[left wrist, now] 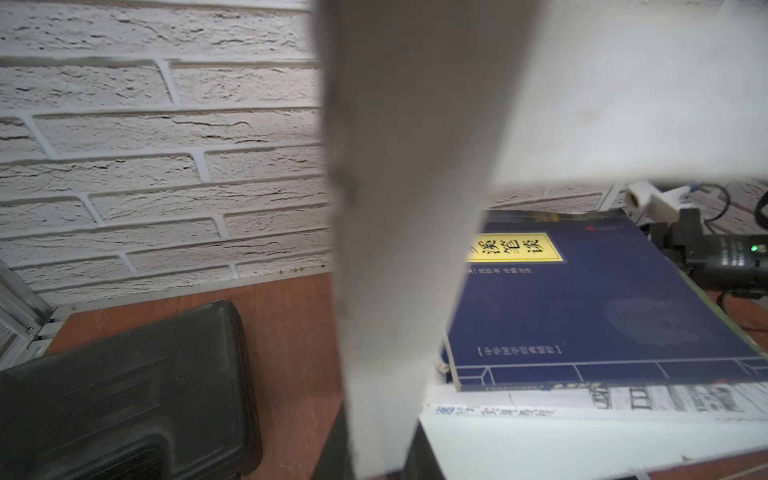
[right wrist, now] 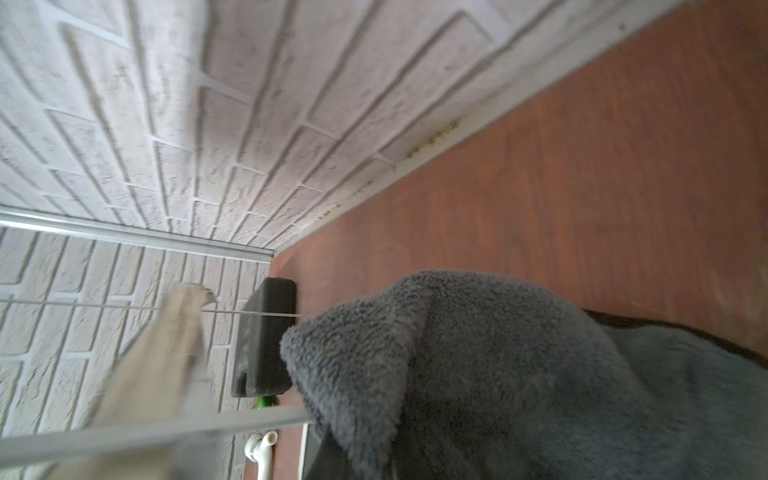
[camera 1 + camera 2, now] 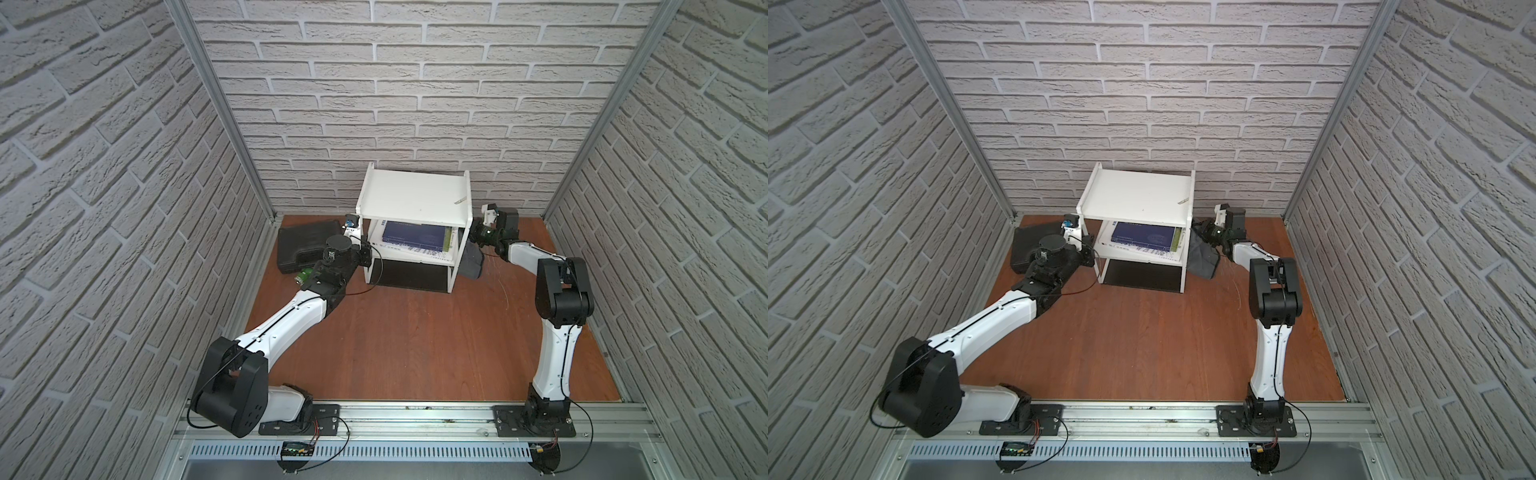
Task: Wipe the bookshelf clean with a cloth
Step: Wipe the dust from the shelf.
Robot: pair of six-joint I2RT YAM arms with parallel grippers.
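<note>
In both top views the white bookshelf [image 3: 413,199] stands against the back wall, its top board bare but for a small scrap [image 3: 460,201] near one edge; books [image 3: 411,239] lie on the middle shelf. The left gripper [image 3: 365,259] clamps a front leg, its fingers hard to make out. The right gripper [image 3: 478,237], clenched on the grey cloth [image 3: 471,262], is mostly visible beside the shelf. The left wrist view is blocked by a blurred white leg [image 1: 399,249], with a blue book [image 1: 602,316] and a black case [image 1: 124,395] cut off. The right wrist view shows cloth [image 2: 519,374] filling the foreground, fingers hidden.
</note>
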